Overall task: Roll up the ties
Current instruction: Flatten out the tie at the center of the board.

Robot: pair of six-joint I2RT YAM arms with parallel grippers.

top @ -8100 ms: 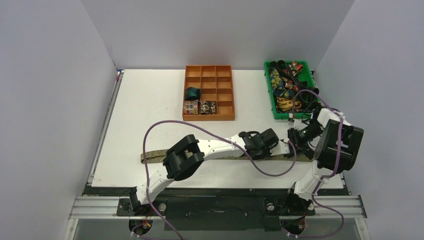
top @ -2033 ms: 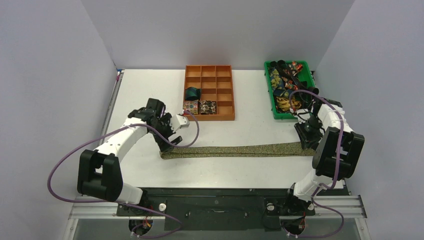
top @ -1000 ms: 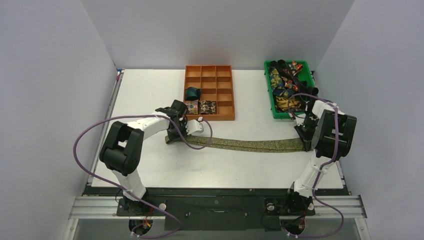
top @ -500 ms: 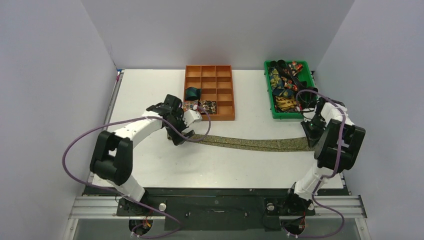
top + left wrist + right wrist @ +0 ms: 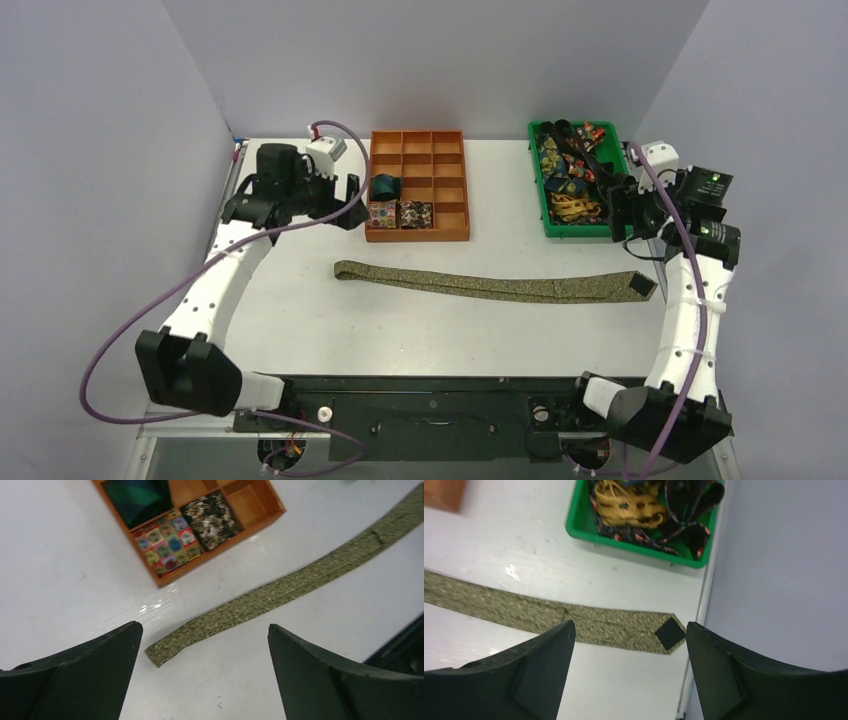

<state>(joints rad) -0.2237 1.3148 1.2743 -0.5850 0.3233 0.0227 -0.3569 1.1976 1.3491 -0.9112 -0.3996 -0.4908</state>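
Observation:
An olive-gold speckled tie lies flat and unrolled across the table, narrow end at left, wide end at right with a black lining corner showing. My left gripper hangs open above the table beside the orange tray's left side, nothing between its fingers. The right gripper is open too, raised near the green bin, above the tie's wide end. Three rolled ties sit in the tray: dark teal, multicolour floral, dark floral.
The orange compartment tray stands at the back centre. A green bin at the back right holds several loose ties. The table's right edge and the side wall run close to the tie's wide end.
Both grippers opened, let go of the tie's ends and lifted away, the left toward the back left, the right toward the back right. The tie now lies free.

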